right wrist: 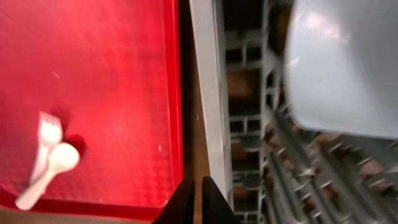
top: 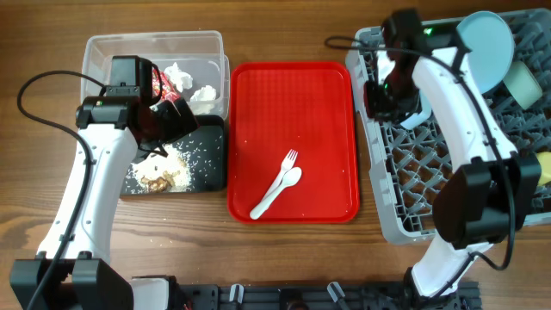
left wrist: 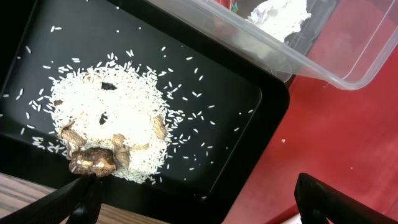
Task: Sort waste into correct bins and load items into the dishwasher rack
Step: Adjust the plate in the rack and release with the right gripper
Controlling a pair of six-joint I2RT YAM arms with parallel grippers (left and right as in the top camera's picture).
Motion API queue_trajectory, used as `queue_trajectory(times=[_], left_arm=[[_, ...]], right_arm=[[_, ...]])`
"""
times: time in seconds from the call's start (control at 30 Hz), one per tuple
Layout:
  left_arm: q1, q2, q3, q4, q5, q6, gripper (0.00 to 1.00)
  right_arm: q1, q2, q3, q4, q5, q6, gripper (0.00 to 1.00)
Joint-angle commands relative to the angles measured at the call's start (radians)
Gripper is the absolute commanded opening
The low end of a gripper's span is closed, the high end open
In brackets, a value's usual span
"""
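My left gripper (top: pixel 172 120) (left wrist: pixel 199 205) is open and empty over the black tray (top: pixel 211 142) (left wrist: pixel 236 93), which holds rice (left wrist: pixel 118 106) and brown food scraps (top: pixel 159 179) (left wrist: pixel 93 158). The clear tub (top: pixel 155 43) (left wrist: pixel 348 68) holds white tissues (top: pixel 181 76) (left wrist: pixel 280 12) and the red wrapper (top: pixel 159 83). My right gripper (top: pixel 376 99) (right wrist: pixel 198 199) is shut and empty above the left edge of the grey rack (top: pixel 413 172) (right wrist: pixel 208 93). The rack holds a pale blue plate (top: pixel 485 39), a pale blue bowl (right wrist: pixel 348 62), a mint bowl (top: pixel 523 83) and a yellow cup (top: pixel 544 168).
The flat red tray (top: pixel 293 95) (right wrist: pixel 106 62) lies between the bins and the rack. On it lie the white fork (top: pixel 284 168) (right wrist: pixel 43 143) and the white spoon (top: pixel 280 191) (right wrist: pixel 53 165), side by side. A strip of bare wood shows between the tray and the rack.
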Motion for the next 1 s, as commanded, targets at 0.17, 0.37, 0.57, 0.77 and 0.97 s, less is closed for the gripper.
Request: queue_trajectory(times=[0.17, 0.37, 0.57, 0.77, 0.97], left_arm=[[0.006, -0.014, 0.001, 0.002, -0.016, -0.01, 1.0], [0.006, -0.014, 0.001, 0.001, -0.013, -0.01, 1.0], [0.006, -0.014, 0.001, 0.0, -0.012, -0.01, 1.0], [0.006, -0.014, 0.001, -0.003, -0.009, -0.01, 1.0], [0.006, -0.014, 0.001, -0.002, -0.009, -0.01, 1.0]], right_arm=[[0.006, 0.002, -0.129, 0.117, -0.019, 0.06, 0.08], [0.006, 0.002, -0.129, 0.229, 0.022, 0.09, 0.08], [0.006, 0.002, -0.13, 0.332, 0.103, 0.139, 0.08], [0.006, 0.002, -0.13, 0.448, 0.103, 0.132, 0.14], [0.006, 0.0, -0.129, 0.453, -0.01, 0.063, 0.18]])
